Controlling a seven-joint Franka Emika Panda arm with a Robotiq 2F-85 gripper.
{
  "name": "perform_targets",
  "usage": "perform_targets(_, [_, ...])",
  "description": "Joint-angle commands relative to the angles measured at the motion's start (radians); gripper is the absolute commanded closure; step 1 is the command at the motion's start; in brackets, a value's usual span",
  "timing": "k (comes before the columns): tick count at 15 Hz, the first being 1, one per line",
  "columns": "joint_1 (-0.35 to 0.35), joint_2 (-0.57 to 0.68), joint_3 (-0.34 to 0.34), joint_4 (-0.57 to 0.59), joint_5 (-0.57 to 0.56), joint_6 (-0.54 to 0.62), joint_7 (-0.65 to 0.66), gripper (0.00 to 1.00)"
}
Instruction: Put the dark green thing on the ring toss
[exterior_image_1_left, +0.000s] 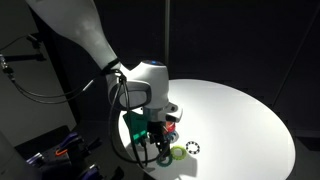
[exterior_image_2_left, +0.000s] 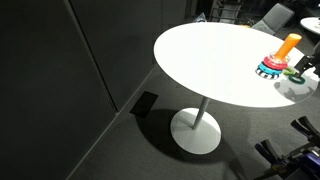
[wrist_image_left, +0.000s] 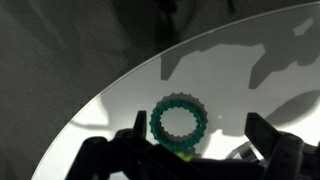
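The green ring lies flat on the white table, its open centre facing straight up at the wrist camera. Being round, it has no long axis to speak of. Its rim looks knobbly all the way round.

The gripper hangs right above it with its jaws spread wide. One dark finger stands to one side of the ring and the other finger well off to the opposite side. Neither seems to touch the ring, so the gripper grasps nothing.

In an exterior view the gripper is just beside the ring toss, whose orange peg stands upright with coloured rings round its foot. That puts the green ring near the ring toss, not on it.

In an exterior view a yellow-green ring and a speckled ring lie on the table close to the gripper.

No writing can be read anywhere.
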Motion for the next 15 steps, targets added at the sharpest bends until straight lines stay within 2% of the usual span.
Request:
perform_targets(1, [-0.031,0.038,0.011,0.026,0.039,0.032,-0.032,0.00])
perform_targets(8, [-0.054,0.081,0.018,0.028,0.070,0.094,-0.039,0.00])
perform_targets(15, [-0.044,0.130,0.008,0.043,0.055,0.150,-0.019,0.00])
